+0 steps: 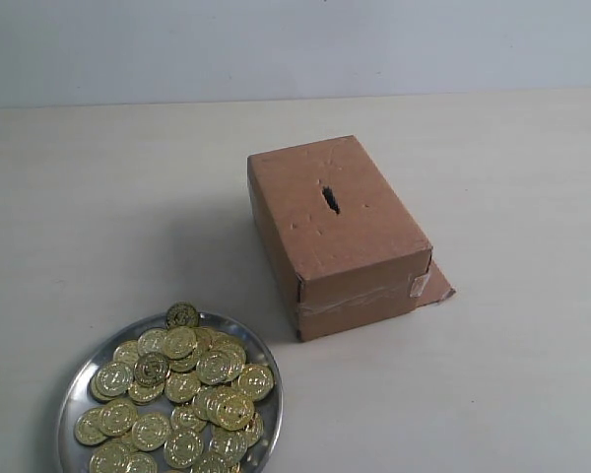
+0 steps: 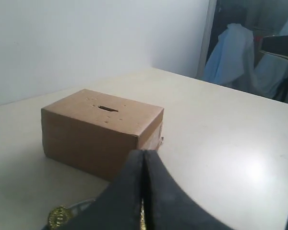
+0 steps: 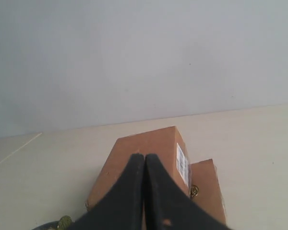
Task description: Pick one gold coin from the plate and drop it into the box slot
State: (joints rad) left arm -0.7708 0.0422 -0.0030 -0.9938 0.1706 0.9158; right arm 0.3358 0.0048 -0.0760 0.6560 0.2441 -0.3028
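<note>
The shiny silver plate (image 1: 268,367) lies at the front left, heaped with several gold coins (image 1: 182,394); one coin (image 1: 182,315) rests on its far rim. The brown cardboard box (image 1: 345,236) stands mid-table, and the dark slot (image 1: 330,199) in its top face is uncovered. My left gripper (image 2: 144,152) is shut, raised near the plate, facing the box (image 2: 86,139) and slot (image 2: 107,109). A thin gold glint shows in the slit between its fingers; whether it is a held coin I cannot tell. My right gripper (image 3: 144,156) is shut and empty, in front of the box (image 3: 151,141).
The box's flap (image 1: 435,288) sticks out flat on the table at its taped end. A white label (image 3: 182,163) is on the box's end face, and a small gold piece (image 3: 194,190) sits beside the flap (image 3: 206,184). Pale tabletop runs all round; a wall stands behind.
</note>
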